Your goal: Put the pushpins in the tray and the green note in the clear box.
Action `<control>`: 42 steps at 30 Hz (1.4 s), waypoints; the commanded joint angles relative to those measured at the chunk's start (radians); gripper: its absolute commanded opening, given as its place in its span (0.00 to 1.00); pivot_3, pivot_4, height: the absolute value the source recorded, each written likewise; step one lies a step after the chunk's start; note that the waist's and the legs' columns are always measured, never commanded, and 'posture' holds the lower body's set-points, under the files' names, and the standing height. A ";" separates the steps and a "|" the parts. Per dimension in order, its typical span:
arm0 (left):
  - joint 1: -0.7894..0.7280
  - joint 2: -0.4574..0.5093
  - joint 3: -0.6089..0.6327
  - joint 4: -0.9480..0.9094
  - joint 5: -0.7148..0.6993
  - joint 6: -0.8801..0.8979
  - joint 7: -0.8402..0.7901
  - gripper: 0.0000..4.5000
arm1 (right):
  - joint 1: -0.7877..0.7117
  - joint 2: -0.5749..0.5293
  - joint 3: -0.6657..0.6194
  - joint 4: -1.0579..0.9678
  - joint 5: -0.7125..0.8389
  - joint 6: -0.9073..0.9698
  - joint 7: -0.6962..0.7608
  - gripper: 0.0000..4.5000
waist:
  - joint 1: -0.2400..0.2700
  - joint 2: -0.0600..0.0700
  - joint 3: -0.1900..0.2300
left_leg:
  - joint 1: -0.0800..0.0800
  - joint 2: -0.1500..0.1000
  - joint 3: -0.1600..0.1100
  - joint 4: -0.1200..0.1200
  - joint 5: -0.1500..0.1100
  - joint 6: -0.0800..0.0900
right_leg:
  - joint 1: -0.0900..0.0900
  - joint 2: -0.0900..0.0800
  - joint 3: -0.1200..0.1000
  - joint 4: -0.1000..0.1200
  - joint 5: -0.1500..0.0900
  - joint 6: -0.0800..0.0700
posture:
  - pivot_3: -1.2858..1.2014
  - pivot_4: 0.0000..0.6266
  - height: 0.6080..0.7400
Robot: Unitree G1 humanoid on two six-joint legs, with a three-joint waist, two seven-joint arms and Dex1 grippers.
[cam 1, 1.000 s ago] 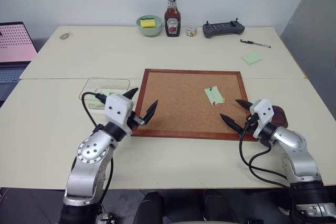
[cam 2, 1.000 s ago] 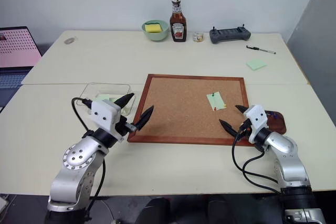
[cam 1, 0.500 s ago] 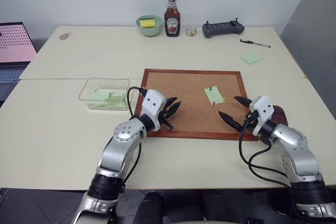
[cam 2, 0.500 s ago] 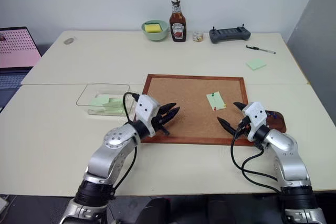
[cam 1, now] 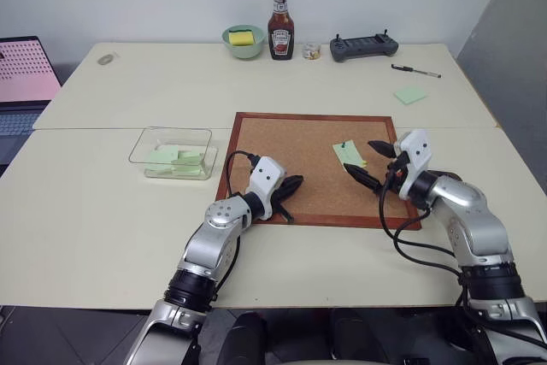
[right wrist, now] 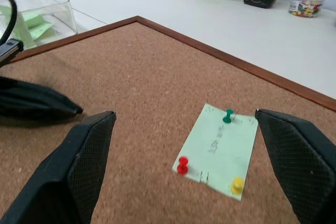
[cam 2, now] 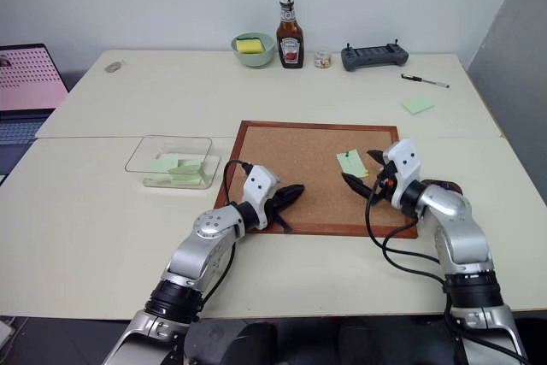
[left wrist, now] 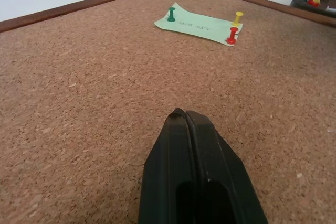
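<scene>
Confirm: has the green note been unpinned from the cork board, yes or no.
No, the green note lies on the cork board with green, red and yellow pushpins in it.

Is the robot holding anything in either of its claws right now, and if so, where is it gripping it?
Nothing is held. The left gripper is shut on nothing over the cork board; the right gripper is open near the pinned green note.

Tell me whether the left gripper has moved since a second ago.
Yes. The left gripper has swung rightward from beside the clear box onto the cork board, and has closed.
</scene>
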 commanded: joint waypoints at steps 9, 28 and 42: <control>0.021 -0.009 -0.024 0.013 0.039 -0.018 -0.009 0.00 | -0.270 0.064 0.083 0.375 -0.135 -0.037 -0.053 1.00 | -0.001 0.000 0.000 | 0.000 0.000 0.000 0.001 0.000 0.000 | 0.000 0.000 0.000 0.001 0.000 0.000 | 0.52 0.24 1.00; 0.017 -0.016 -0.025 0.003 0.050 -0.011 -0.007 0.00 | -0.365 0.105 0.087 0.585 -0.229 -0.161 -0.081 0.20 | -0.002 0.000 0.000 | 0.000 0.000 0.000 0.001 0.000 0.000 | -0.001 0.000 0.000 0.001 0.000 0.000 | 0.52 0.24 1.00; 0.024 -0.013 -0.028 0.001 0.056 -0.001 -0.008 0.00 | -0.368 0.107 0.070 0.549 -0.224 -0.189 -0.082 0.00 | -0.002 0.001 0.000 | 0.000 0.000 0.000 0.001 0.000 0.000 | -0.001 0.000 0.000 0.001 0.000 0.000 | 0.52 0.24 1.00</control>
